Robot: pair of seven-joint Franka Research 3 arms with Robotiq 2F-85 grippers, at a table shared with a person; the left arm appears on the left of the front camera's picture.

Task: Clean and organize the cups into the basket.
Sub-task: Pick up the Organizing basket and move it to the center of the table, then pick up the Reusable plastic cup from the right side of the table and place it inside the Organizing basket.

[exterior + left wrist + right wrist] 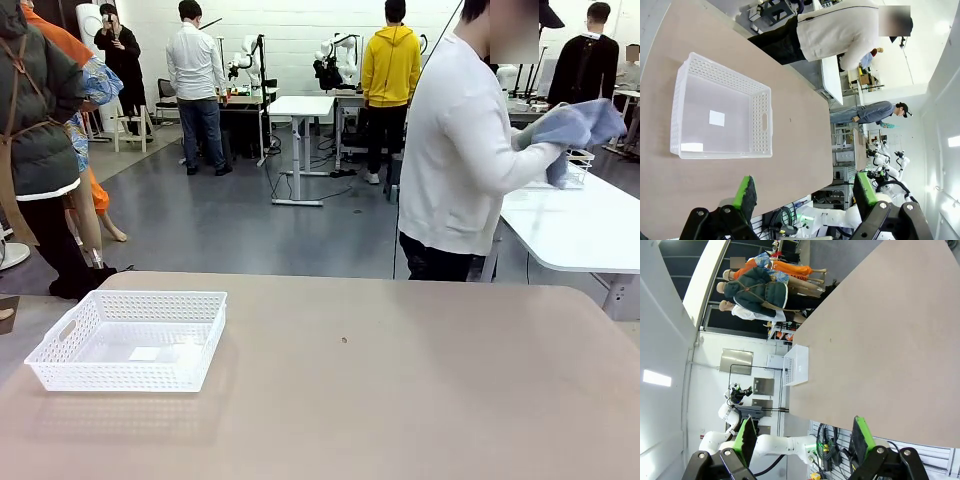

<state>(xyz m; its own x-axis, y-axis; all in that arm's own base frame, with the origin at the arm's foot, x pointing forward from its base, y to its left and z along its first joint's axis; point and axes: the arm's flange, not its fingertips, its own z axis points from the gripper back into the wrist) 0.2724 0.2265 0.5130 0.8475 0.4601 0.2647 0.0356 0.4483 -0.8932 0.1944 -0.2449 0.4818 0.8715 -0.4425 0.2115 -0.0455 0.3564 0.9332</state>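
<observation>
White lattice basket (pixel 120 372) upright on the counter (pixel 400 380), left part (a pale patch on its floor). Left gripper (pixel 805 187) and right gripper (pixel 804 432): fingers apart above the counter. Person (pixel 460 150) at far side holds a blue-grey cloth (pixel 575 125).

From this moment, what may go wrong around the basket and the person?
1. The basket lies close to the table's left edge; a push from the left end effector while loading might slide it off.
2. The person at the far side is turned away, holding a cloth; if a hand comes back suddenly, it might meet the right end effector, which stands open.
</observation>
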